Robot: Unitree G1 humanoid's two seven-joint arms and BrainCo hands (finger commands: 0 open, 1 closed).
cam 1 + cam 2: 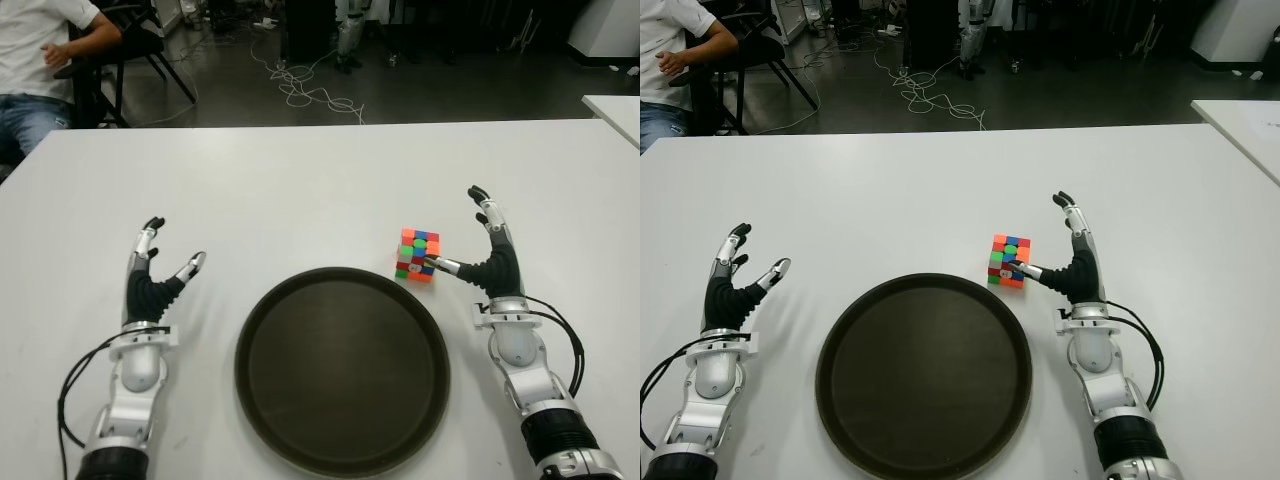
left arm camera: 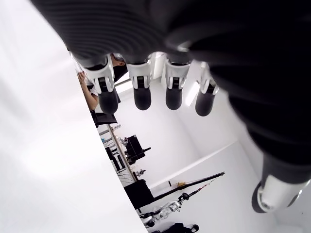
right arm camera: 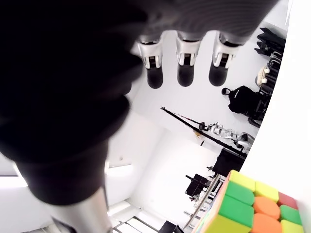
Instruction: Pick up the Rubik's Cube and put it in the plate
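A multicoloured Rubik's Cube [image 1: 418,255] stands on the white table just beyond the right rim of a round dark plate [image 1: 342,368]. My right hand [image 1: 470,248] is immediately right of the cube, fingers stretched upward and spread, the thumb tip reaching to the cube's near right corner; nothing is grasped. In the right wrist view the cube [image 3: 252,208] shows close below the straight fingers [image 3: 184,65]. My left hand [image 1: 165,255] stays idle left of the plate, fingers extended and holding nothing.
The table's far edge [image 1: 320,124] runs across the back, with cables on the dark floor behind. A seated person [image 1: 40,60] is at the far left. Another white table corner [image 1: 618,108] shows at the right.
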